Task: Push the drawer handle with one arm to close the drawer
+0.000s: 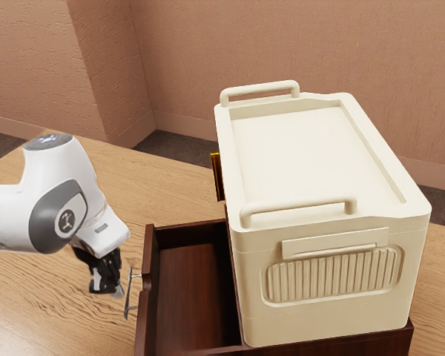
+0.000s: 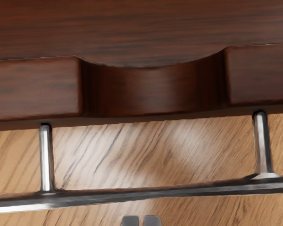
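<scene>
"Drawer (image 1: 193,285) open on the bench (image 1: 170,178), beside that cream box (image 1: 304,156)?"
"Wide open; the whole push is left. The gripper (image 1: 119,291) is by the handle (image 2: 141,193), fingers (image 2: 130,221) pressed together, I think."

This is an indoor room, home or office, I can't tell which. Textured, pinkish-brown walls (image 1: 297,44) meet at corners behind the table (image 1: 30,300), one stretch (image 1: 30,67) jutting forward. A baseboard (image 1: 182,124) in much the same colour runs along their foot, above a dark floor (image 1: 170,142). The table's pale wood grain and the dark wooden drawer (image 1: 193,297) give it a furnished look.
</scene>
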